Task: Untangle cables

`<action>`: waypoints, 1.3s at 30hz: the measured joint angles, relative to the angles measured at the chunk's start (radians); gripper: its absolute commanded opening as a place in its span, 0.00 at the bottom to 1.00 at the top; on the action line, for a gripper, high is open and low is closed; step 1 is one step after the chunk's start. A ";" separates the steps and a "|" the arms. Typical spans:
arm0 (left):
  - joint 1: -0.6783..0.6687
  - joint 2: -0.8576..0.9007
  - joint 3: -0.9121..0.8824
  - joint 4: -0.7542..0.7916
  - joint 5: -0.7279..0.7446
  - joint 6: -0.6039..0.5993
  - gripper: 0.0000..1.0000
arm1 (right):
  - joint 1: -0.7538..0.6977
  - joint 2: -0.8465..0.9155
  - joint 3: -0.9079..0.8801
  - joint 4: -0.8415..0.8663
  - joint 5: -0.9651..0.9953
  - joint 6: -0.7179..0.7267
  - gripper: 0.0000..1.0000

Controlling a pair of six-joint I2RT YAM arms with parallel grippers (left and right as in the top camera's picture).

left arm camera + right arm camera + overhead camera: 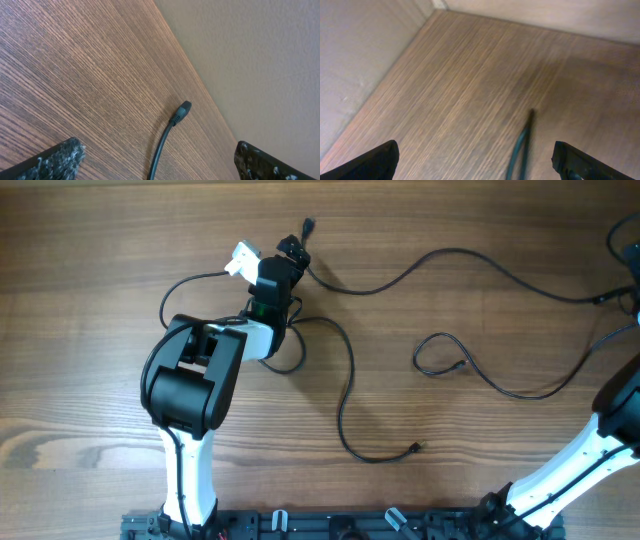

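Landmark: the left pincer (pixel 157 146), near the far edge of the bench (pixel 100 240).
Left pincer: jaws spread wide, gripping nothing. Only its two speckled black fingertips (pixel 60 157) show, at the lower corners of the left wrist view.
Right pincer (pixel 475 147): jaws spread wide, gripping nothing. It lies outside the overhead view and is cut off at the lower corners of its own wrist view.
Writing: none legible. The white part (pixel 243 258) just left of the left pincer is too small to show any print.
Cables (pixel 450 252): thin black cords lying loose on the bench, mostly to the right of the left pincer.
Plug (pixel 183 110): black cable end just ahead of the left pincer, in line with the gap between its fingers and untouched.
Long cable (pixel 520 280): runs in waves from beside the left pincer to the right edge of the overhead view.
Looped cable (pixel 440 350): well right of the left pincer, with one small loop and then a sweep rightward.
Hooked cable (pixel 348 380): curves down from below the left pincer to a small end (pixel 415 446).
Hidden: the left arm (pixel 195 375) covers the cable runs beneath the left pincer, so crossings there cannot be told.
Blurred cord (pixel 522 145): a dark cord ending between the right pincer's fingers, untouched. Which cable it is cannot be told.
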 measured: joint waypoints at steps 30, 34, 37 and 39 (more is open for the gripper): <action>0.143 -0.752 0.014 -1.521 0.067 0.368 1.00 | 0.532 -0.702 0.011 -0.857 -0.419 -0.216 1.00; 0.143 -0.752 0.014 -1.604 0.072 0.379 1.00 | 0.655 -0.702 0.011 -1.004 -0.393 -0.216 1.00; 0.143 -0.752 0.014 -1.624 0.075 0.386 1.00 | 0.735 -0.702 0.011 -1.134 -0.328 -0.193 1.00; 0.143 -0.752 0.014 -1.632 0.075 0.386 1.00 | 0.778 -0.702 0.010 -1.200 -0.286 -0.150 1.00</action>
